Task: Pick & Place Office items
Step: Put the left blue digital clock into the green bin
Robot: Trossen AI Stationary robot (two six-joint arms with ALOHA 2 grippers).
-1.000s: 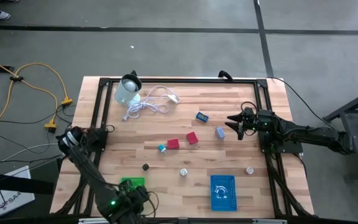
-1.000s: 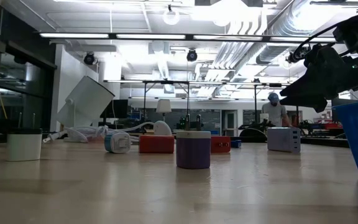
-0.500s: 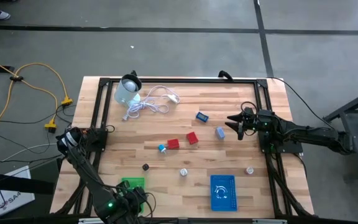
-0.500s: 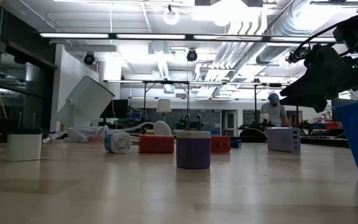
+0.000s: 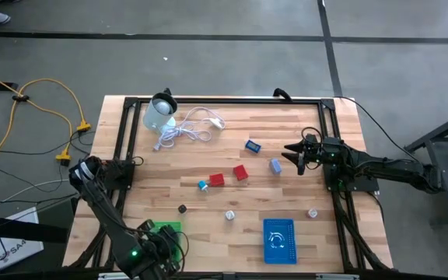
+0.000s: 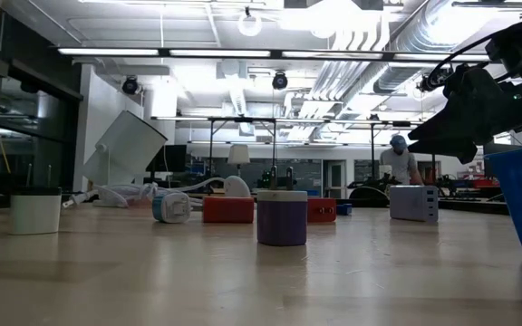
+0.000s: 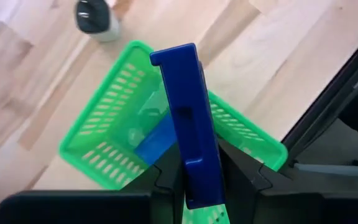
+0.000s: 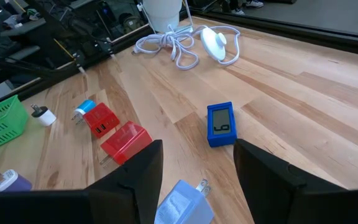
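In the left wrist view my left gripper (image 7: 199,177) is shut on a flat blue block (image 7: 188,112) above the green basket (image 7: 98,140), which holds another blue piece. From above, this gripper (image 5: 159,243) sits at the near left corner. My right gripper (image 8: 191,180) is open, its fingers on either side of a pale blue plug adapter (image 8: 182,202) without touching it. Ahead of it lie a small blue device (image 8: 220,124) and two red blocks (image 8: 126,142). Seen from above, the right gripper (image 5: 295,155) hovers by the adapter (image 5: 275,165). My left gripper pinches the flat blue block between its two fingers at the block's end nearest the wrist (image 7: 197,180). The fingers point down from above. The block sticks out past the fingertips over the inside of the green basket, its long side along the fingers.
A blue basket (image 5: 278,239) stands near the near edge. Small pieces lie mid-table: a black one (image 5: 182,208), a purple-white one (image 5: 229,215) and a white one (image 5: 313,212). A tipped pale cup (image 5: 159,113) and a coiled white cable (image 5: 187,128) are at the far left.
My left arm has shifted slightly toward the table's left edge over the green basket, still shut on the blue block. The right arm has kept still.
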